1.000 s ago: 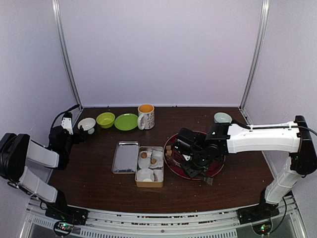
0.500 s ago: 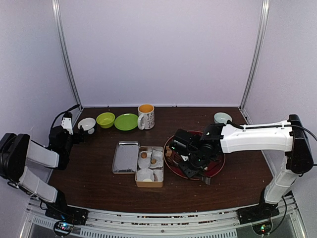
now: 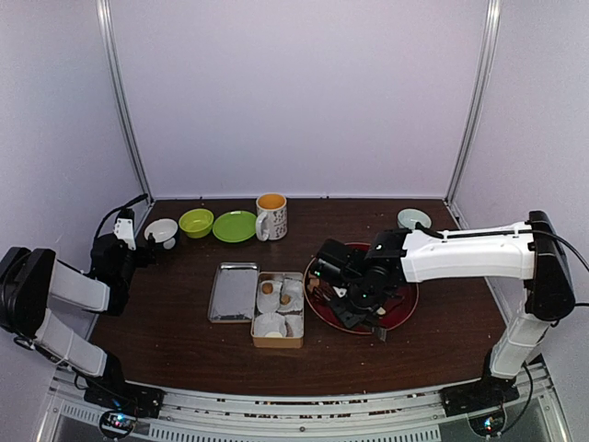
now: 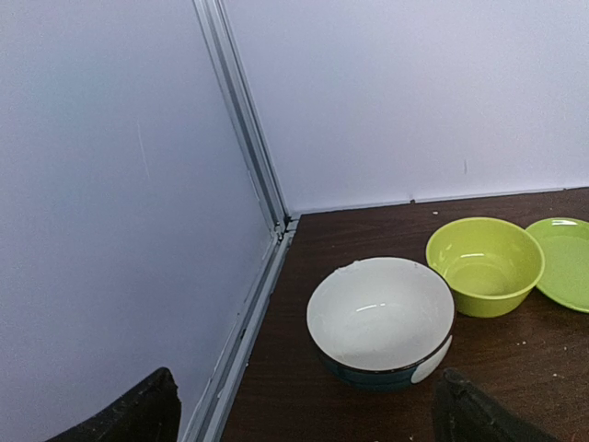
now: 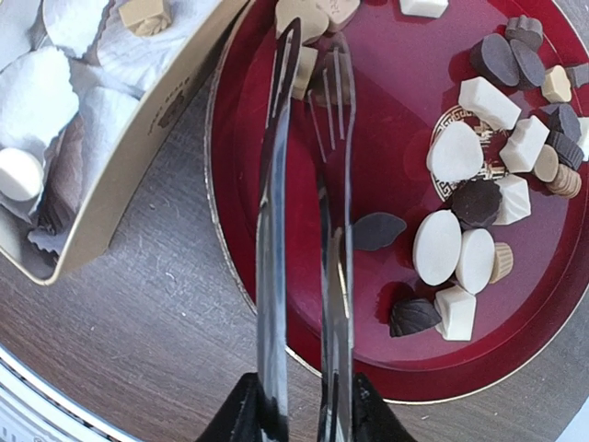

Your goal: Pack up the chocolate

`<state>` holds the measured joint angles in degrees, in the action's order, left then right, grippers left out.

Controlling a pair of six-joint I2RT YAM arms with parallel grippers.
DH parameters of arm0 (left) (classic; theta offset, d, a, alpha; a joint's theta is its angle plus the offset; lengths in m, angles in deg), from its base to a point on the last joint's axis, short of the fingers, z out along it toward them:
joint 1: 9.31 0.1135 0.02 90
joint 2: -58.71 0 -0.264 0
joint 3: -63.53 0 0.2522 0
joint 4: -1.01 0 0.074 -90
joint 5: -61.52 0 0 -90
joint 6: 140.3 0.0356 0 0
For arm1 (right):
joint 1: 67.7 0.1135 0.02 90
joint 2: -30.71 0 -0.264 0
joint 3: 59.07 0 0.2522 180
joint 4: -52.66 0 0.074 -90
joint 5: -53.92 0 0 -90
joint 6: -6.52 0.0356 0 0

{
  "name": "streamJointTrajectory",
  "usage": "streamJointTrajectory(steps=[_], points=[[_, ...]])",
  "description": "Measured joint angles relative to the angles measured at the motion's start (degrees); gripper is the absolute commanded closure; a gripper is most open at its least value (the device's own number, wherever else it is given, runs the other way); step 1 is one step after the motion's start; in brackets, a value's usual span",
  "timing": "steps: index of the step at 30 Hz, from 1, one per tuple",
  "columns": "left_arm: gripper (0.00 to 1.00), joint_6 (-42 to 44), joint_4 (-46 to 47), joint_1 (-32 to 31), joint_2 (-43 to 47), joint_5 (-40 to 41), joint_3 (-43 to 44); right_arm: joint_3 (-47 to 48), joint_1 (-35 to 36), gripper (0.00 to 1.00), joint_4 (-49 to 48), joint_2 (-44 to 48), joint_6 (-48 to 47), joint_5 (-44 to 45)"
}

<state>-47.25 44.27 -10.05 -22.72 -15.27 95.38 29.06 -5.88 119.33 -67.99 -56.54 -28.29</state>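
Many pieces of chocolate [image 5: 457,152], dark, tan and white, lie on the right half of a red plate [image 5: 386,138]. My right gripper [image 5: 299,405] is shut on the handles of thin metal tongs [image 5: 276,230]. The tong tips reach the plate's rim beside the box and straddle a tan piece [image 5: 305,69]. The cardboard box [image 5: 138,138] holds white paper liners [image 5: 55,83], with two tan pieces [image 5: 145,13] and a white one [image 5: 18,173] in them. From above, the right gripper [image 3: 348,293] hangs over the plate's [image 3: 405,308] left side. My left gripper [image 4: 308,414] is open and holds nothing.
A metal lid tray [image 3: 233,292] lies left of the box [image 3: 279,310]. Along the back stand a white bowl [image 4: 380,313], a green bowl [image 4: 483,265], a green plate [image 4: 563,262], a mug [image 3: 271,216] and a small grey bowl [image 3: 413,218].
The right arm has shifted left across the plate toward the box, and the tongs have squeezed narrower. The left arm has not moved.
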Motion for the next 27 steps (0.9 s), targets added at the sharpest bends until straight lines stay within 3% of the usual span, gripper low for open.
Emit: streamJointTrajectory(steps=[6, 27], points=[[0.02, 0.0, 0.0, 0.0, 0.0, 0.0, 0.0, 0.5, -0.22, 0.83, 0.0, 0.0, -0.17, 0.24], [0.02, 0.0, 0.0, 0.0, 0.0, 0.0, 0.0, 0.66, 2.75, 0.81, 4.24, 10.88, -2.99, -6.58]])
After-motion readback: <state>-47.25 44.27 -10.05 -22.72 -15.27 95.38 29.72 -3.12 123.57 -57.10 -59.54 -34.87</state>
